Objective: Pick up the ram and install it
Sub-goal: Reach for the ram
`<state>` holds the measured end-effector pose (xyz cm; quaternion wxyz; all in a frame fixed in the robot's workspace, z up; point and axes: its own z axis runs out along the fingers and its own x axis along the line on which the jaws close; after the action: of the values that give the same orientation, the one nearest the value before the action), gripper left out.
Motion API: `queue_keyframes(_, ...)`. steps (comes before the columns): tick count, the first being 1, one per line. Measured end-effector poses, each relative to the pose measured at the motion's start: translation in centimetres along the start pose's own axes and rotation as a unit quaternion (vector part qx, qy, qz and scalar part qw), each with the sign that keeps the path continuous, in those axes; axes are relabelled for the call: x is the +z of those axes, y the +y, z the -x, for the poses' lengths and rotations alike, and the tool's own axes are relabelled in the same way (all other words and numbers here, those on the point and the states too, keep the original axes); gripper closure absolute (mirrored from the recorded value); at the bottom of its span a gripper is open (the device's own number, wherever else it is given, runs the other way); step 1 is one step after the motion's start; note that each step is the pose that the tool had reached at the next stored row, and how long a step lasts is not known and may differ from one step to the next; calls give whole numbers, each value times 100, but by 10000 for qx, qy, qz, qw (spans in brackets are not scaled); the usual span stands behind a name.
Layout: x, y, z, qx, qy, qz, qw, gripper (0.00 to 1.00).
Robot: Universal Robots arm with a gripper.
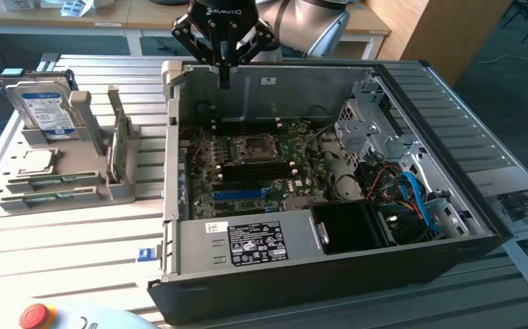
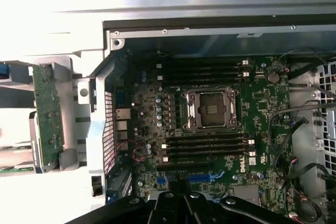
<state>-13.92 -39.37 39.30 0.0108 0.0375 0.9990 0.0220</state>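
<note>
Currently black gripper (image 1: 222, 81) clenched, empty, over open black PC case (image 1: 337, 274); long green RAM stick (image 1: 120, 140) upright in grey rack (image 1: 83, 116). Risk: shut jaws could topple stick.

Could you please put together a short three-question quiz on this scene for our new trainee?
1. True or false: the ram stands on edge in the grey holder, outside the computer case.
2. The gripper is: A open; B shut on the ram; C shut, holding nothing.
3. In the exterior view, on which side of the case does the hard drive stand?
Key: 1 true; 2 C; 3 the exterior view's left.
</note>
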Motion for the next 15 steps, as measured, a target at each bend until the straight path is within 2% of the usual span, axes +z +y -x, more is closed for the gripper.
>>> queue_keyframes(6, -1, 13, -107, 0, 24, -2, 10000, 90)
queue_keyframes(15, -3, 48, -329, 3, 52, -4, 10000, 90)
